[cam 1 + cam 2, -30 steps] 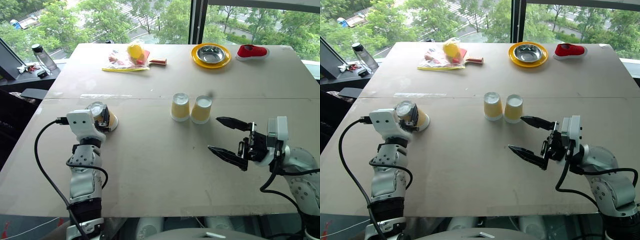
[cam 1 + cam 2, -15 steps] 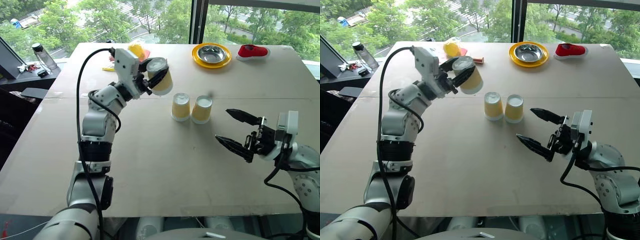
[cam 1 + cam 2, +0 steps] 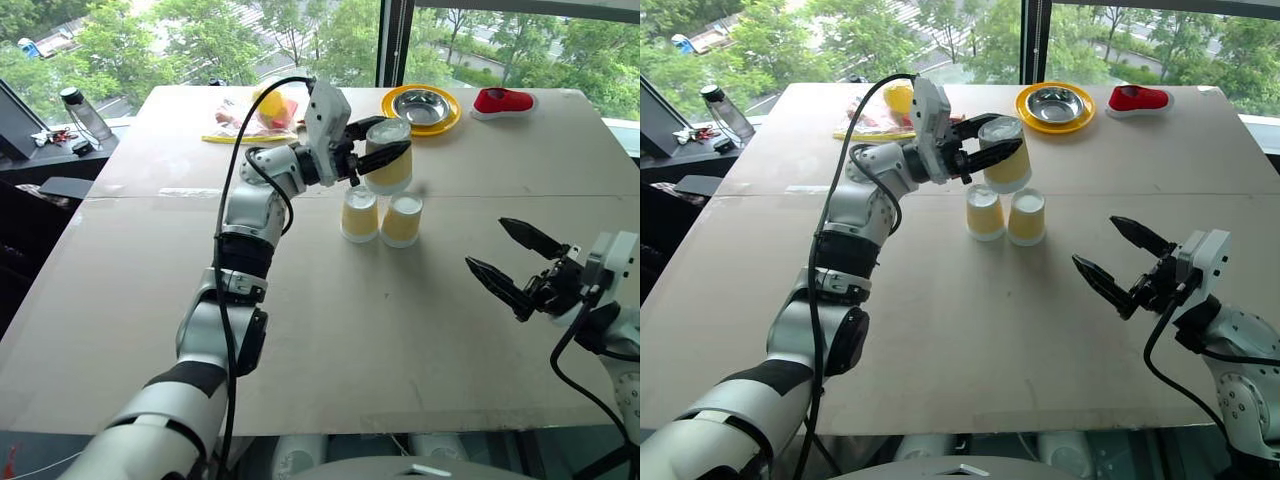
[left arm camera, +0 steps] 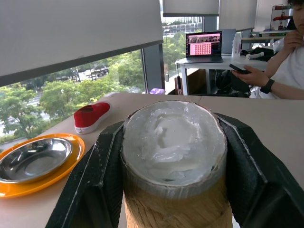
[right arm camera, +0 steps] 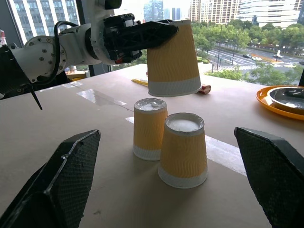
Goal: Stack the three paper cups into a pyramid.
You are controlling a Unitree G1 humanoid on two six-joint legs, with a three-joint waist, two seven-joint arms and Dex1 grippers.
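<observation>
At upper centre of the head view, the left hand grips one cup upside down in the air, just above two cups standing inverted and touching at mid-desk. The right hand, at lower right, is spread wide and empty. No writing can be read on the cups, the yellow plate or the red shoe.

Ahead of my right gripper open jaws, bare table; two standing cups block beyond.
</observation>
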